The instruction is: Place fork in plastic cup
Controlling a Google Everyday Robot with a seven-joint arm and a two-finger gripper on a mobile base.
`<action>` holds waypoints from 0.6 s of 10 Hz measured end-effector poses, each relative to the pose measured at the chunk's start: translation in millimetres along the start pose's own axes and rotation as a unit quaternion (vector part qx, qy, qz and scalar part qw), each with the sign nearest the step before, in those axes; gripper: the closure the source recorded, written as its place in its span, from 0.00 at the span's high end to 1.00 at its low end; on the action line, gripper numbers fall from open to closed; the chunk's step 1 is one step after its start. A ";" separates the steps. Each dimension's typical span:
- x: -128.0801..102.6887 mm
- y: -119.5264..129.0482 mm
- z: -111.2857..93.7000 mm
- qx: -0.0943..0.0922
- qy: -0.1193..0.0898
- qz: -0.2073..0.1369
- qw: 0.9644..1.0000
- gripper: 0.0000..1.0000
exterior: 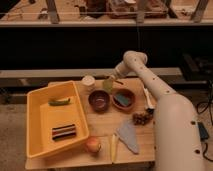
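Yellow tub (37,117), dark red bowl (99,100), pale yellow-green plastic cup (107,85), white hand (113,77)
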 end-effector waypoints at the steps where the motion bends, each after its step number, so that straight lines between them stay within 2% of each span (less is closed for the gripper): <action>1: 0.0 1.9 2.8 -0.003 0.000 -0.003 1.000 0.14; 6: 1.3 12.7 14.7 -0.018 -0.002 -0.011 1.000 0.14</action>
